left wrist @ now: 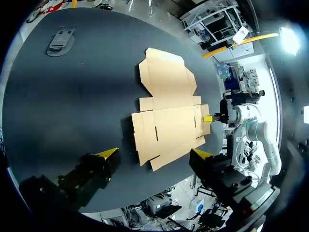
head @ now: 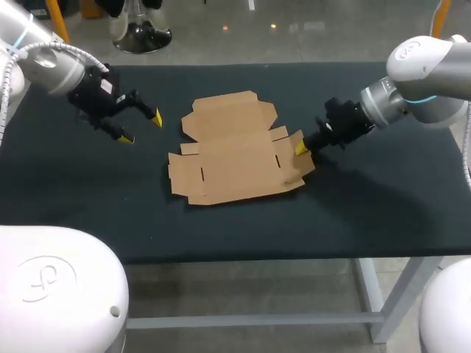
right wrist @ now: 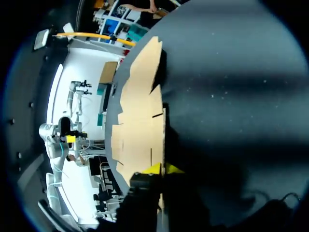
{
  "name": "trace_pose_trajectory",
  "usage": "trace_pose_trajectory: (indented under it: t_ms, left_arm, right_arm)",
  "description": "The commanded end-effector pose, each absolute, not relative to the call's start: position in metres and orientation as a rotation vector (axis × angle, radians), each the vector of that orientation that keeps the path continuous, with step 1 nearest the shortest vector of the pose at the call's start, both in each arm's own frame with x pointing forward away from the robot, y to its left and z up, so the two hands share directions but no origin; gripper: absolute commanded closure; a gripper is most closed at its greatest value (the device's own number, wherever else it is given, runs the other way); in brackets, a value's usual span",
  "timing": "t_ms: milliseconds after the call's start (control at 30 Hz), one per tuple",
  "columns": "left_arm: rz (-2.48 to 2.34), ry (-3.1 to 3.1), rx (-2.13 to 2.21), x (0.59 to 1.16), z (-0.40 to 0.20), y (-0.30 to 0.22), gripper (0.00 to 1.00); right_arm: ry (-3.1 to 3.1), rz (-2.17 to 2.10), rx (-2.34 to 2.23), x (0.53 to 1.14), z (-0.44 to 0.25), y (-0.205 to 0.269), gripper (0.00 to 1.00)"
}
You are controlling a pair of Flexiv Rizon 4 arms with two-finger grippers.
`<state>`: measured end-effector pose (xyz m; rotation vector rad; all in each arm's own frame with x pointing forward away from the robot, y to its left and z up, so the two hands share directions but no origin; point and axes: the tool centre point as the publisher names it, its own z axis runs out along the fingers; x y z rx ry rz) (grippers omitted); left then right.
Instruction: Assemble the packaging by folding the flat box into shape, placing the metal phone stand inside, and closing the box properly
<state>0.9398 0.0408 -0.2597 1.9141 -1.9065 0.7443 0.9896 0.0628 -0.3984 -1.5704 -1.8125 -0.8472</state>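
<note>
— Since the table (head: 383,206) carried everything, start there: what lay on it?
— Mostly the flat box (head: 235,158), mid-table, unfolded. It wasn't shaped yet and had nothing in it. Early step, I'd judge.
— Why was the right arm in so low?
— Its right pincer (head: 300,150) sat at the box's right edge, on the side flap (head: 292,163). Likely there to lift that flap for a first fold. My guess only.
— State?
— The right wrist view settled it. The cardboard edge ran between the two yellow tips, with both pressed against it, so it was pinching the flap. The head view showed just one tip there, not enough to call.
— Other arm?
— The left pincer (head: 141,128) hung over bare cloth, well apart from the box on its left. Fingers were spread wide, holding nothing. Probably parked clear of the fold, or ready to steady the far side.
— Where was the stand?
— The metal phone stand (left wrist: 60,42) showed only in the left wrist view. It was grey, lying near a table corner, well apart from the box. The head view didn't show it, and I couldn't tell whether it was hidden or out of frame.
— Anything else from that view?
— It caught the right pincer's yellow tip at the flap from the opposite side.
</note>
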Motion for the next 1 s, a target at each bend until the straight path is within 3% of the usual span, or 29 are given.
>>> trace_pose_trajectory:
  t_ms: [33, 233, 300, 367, 533, 733, 833, 1000]
  left_arm:
    - [0.738, -1.911, 1.910, 0.940, -0.259, 0.042, 0.00]
    - [0.736, -1.913, 1.902, 0.941, -0.260, 0.040, 0.00]
    - [0.736, -1.913, 1.900, 0.940, -0.261, 0.039, 0.00]
    - [0.736, -1.912, 1.898, 0.940, -0.261, 0.039, 0.00]
    - [0.738, -1.903, 1.897, 0.940, -0.263, 0.038, 0.00]
    - [0.736, -1.898, 1.898, 0.940, -0.265, 0.037, 0.00]
    - [0.736, -1.894, 1.900, 0.941, -0.265, 0.037, 0.00]
    - [0.735, -1.886, 1.912, 0.940, -0.264, 0.035, 0.00]
  right_arm:
    - [-1.788, -0.924, -1.623, 0.978, -0.396, 0.060, 1.00]
    - [-1.765, -0.898, -1.628, 0.964, -0.398, 0.061, 1.00]
    - [-1.756, -0.886, -1.623, 0.960, -0.400, 0.061, 0.75]
    - [-1.749, -0.864, -1.618, 0.956, -0.404, 0.062, 0.59]
    - [-1.740, -0.839, -1.599, 0.953, -0.407, 0.059, 0.42]
    - [-1.763, -0.813, -1.566, 0.961, -0.399, 0.048, 0.39]
    - [-1.780, -0.793, -1.535, 0.967, -0.397, 0.046, 0.50]
    - [-1.809, -0.717, -1.461, 0.978, -0.402, 0.051, 0.52]
